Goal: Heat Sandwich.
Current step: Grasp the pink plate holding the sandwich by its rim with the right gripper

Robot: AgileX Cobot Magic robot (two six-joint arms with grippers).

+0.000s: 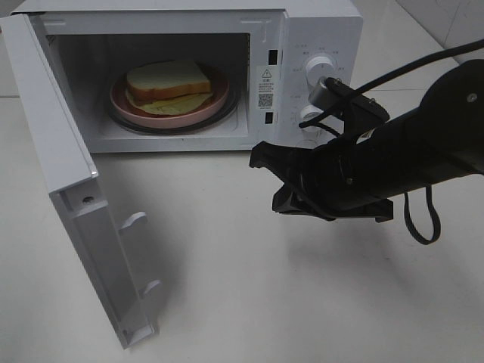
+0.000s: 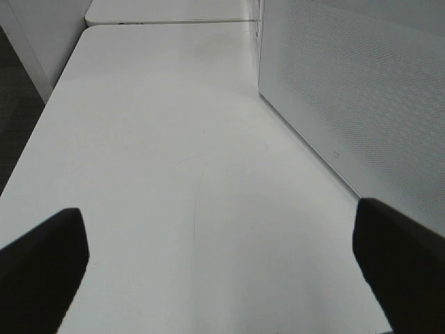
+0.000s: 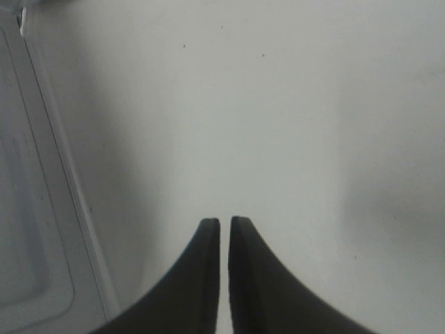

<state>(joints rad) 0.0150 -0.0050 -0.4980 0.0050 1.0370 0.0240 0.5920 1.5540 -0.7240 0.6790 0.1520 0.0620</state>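
Note:
The sandwich (image 1: 168, 82), pale bread with yellow-green filling, lies on a round pink plate (image 1: 215, 102) inside the open white microwave (image 1: 318, 30). Its door (image 1: 53, 151) is swung wide to the left. My right gripper (image 1: 263, 162) hovers over the table in front of the microwave's control panel, pointing left toward the door. In the right wrist view its fingertips (image 3: 224, 223) are almost touching, with nothing between them. My left gripper (image 2: 219, 212) is open and empty over bare table beside the microwave's perforated side wall (image 2: 361, 83). It is out of the exterior view.
The open door (image 3: 28, 209) stands out over the table's left front. Two knobs (image 1: 318, 64) sit on the microwave's right panel, just behind my right arm. The white table (image 1: 227, 287) lies in front.

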